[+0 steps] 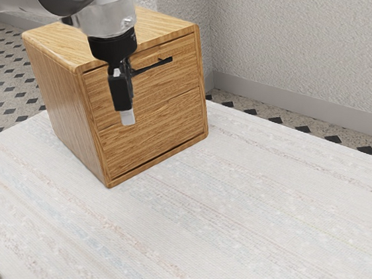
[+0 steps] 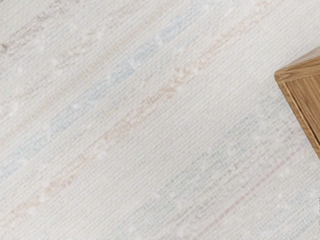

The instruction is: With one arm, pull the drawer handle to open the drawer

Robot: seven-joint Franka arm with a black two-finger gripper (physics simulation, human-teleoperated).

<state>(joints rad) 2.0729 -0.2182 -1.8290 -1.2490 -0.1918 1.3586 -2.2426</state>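
A wooden cabinet point(image 1: 64, 93) stands on the table at the back, toward the exterior view's left, with two drawer fronts facing the exterior view's right. The upper drawer point(image 1: 172, 78) carries a thin black handle point(image 1: 155, 62) and its front looks flush with the cabinet. My gripper point(image 1: 127, 117) hangs pointing down in front of the upper drawer, just below the handle's end nearest the arm, and holds nothing. It is seen edge-on. In the wrist view a corner of the cabinet point(image 2: 302, 95) shows beside the hand, with the tablecloth under it.
A pale woven cloth covers the table point(image 1: 245, 212), which stretches wide in front of the cabinet and toward the exterior view's right. A tiled floor point(image 1: 6, 74) and a grey wall point(image 1: 303, 38) lie behind.
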